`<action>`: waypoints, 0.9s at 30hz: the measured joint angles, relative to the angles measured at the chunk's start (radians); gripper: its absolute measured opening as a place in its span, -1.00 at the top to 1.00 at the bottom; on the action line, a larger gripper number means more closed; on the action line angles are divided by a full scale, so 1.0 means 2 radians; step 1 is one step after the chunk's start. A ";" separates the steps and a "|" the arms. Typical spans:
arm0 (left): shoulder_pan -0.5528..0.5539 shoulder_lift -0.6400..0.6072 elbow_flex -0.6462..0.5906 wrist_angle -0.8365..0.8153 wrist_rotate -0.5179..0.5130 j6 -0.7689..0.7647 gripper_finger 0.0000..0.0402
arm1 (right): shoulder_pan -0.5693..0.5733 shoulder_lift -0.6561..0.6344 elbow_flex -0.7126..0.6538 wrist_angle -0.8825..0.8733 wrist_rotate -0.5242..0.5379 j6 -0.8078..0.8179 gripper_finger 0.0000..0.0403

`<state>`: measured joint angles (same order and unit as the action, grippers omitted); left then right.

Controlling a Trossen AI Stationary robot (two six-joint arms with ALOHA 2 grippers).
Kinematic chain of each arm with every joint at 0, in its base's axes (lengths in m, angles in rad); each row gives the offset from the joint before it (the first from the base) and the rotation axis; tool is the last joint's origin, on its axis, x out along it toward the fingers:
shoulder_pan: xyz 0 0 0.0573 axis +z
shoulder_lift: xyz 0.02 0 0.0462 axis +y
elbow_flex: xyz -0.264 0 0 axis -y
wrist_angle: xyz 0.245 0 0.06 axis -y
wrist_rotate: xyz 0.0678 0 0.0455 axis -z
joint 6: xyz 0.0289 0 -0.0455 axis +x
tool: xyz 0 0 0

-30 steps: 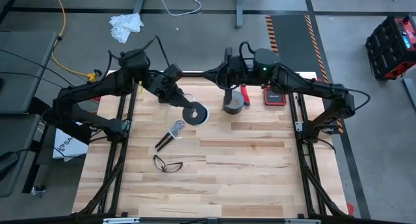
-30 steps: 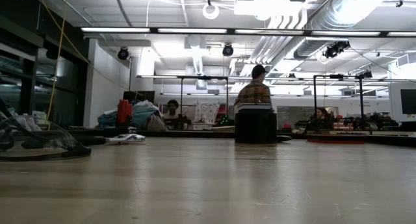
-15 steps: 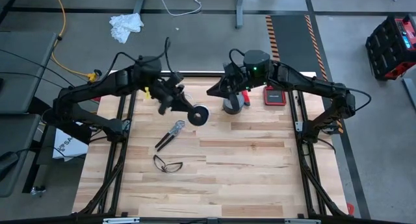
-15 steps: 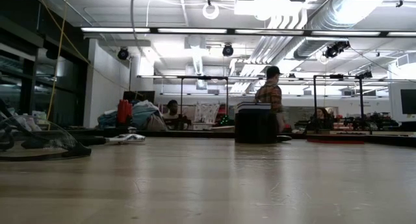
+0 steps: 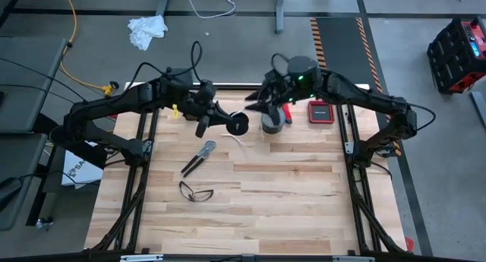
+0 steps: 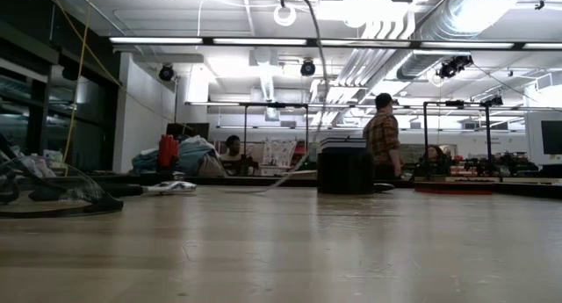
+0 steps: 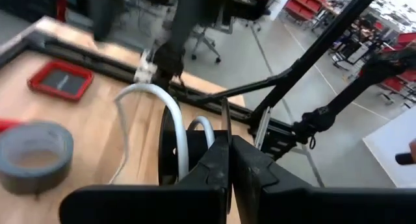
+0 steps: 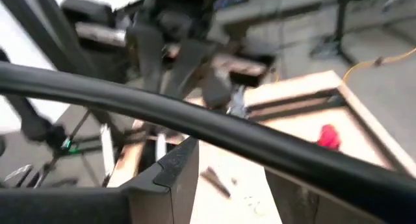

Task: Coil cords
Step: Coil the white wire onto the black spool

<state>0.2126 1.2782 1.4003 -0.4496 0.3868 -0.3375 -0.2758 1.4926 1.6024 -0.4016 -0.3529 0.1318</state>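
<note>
We are looking at the left gripper holding the spool up off the table, near the far edge. In the left wrist view its fingers are pressed together, pinching the black spool at its edge. The disc is being held roughly flat there, probably so the cord can be wrapped around it freely.

A white loop of cord is arching off the spool, and a long tail is hanging down onto the wood, so we judge the winding is not finished.

The right gripper is sitting just beside the spool, pointing at it from the other side, above the tape roll. In its wrist view the fingers are standing apart with nothing between them; we are guessing it is placed there to feed or catch the loose end.

Pose: the left arm is reaching in from the table's left edge, forearm roughly level, wrist turned toward centre. The right arm is stretching in from the right, elbow out, wrist bent toward the spool. Pliers and glasses are lying nearer us, well apart from the work.
</note>
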 joint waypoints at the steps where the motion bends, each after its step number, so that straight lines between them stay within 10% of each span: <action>1: -0.001 -0.003 0.004 0.000 -0.001 0.007 1.00 | -0.006 -0.009 0.000 0.002 0.001 -0.001 0.20; 27: -0.013 -0.009 0.106 -0.070 -0.095 0.145 1.00 | -0.005 0.006 0.000 -0.014 0.046 -0.046 0.21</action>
<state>0.1856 1.2610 1.6127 -0.5888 0.1970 -0.0479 -0.2859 1.5040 1.6020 -0.4299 -0.2614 0.0406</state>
